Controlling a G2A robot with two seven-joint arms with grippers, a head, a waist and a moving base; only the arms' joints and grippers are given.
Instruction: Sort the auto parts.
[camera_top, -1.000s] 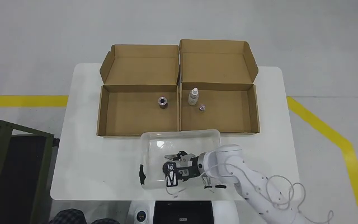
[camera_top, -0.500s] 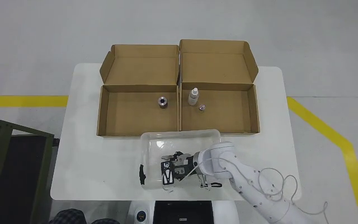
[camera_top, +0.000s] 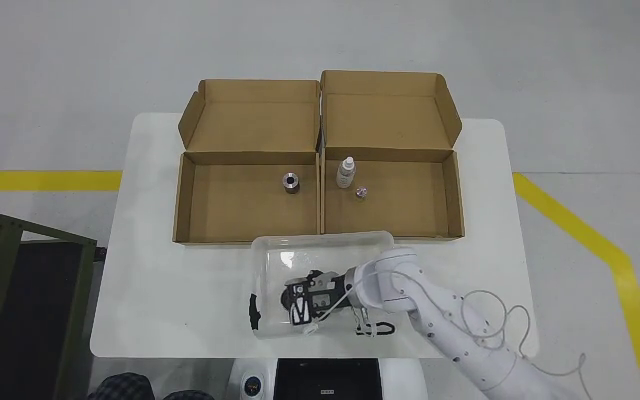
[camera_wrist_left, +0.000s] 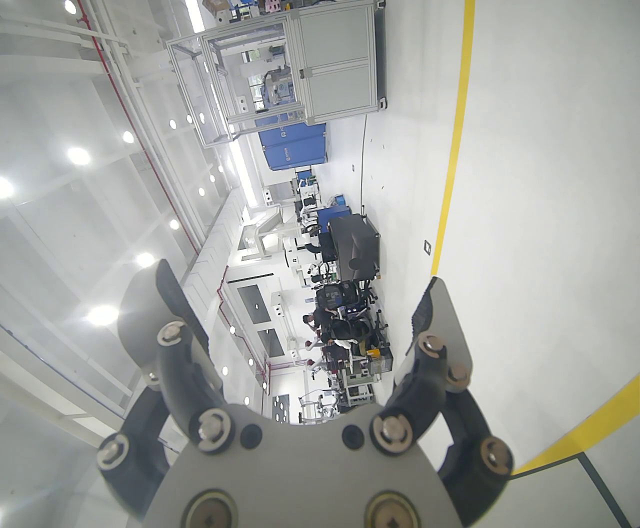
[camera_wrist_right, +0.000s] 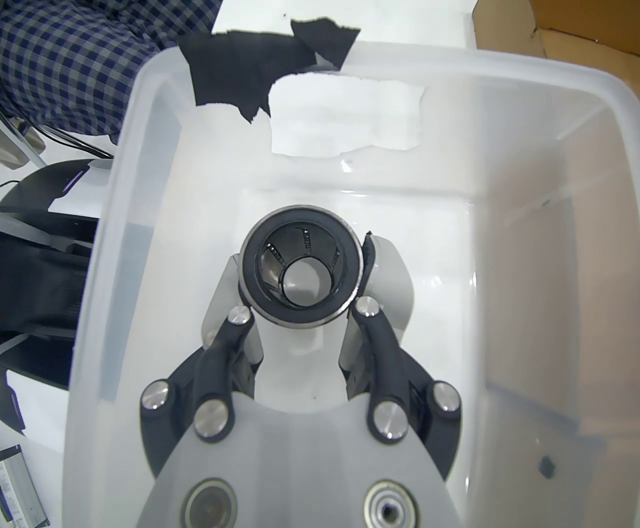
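Two cardboard boxes (camera_top: 230, 210) stand behind the clear bin (camera_top: 320, 239) on the table (camera_top: 150, 280), one with a metal ring (camera_top: 290, 182), one with a white bottle (camera_top: 346, 172). Inside the bin the right tool (camera_wrist_right: 302, 260) is closed around a cylindrical bearing (camera_wrist_right: 306, 320); black tape (camera_wrist_right: 250, 70) sticks on its wall. The left tool (camera_wrist_left: 300, 287) gapes empty

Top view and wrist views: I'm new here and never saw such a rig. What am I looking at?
A two-armed robot sorts parts at a white table. The top view looks down from above its arms; each wrist view looks along one gripper. The right gripper, inside the clear bin, is shut on a cylindrical bearing. The left gripper is open, empty, facing the room. Beyond the bin, the left box holds a metal part, the right box a bottle.
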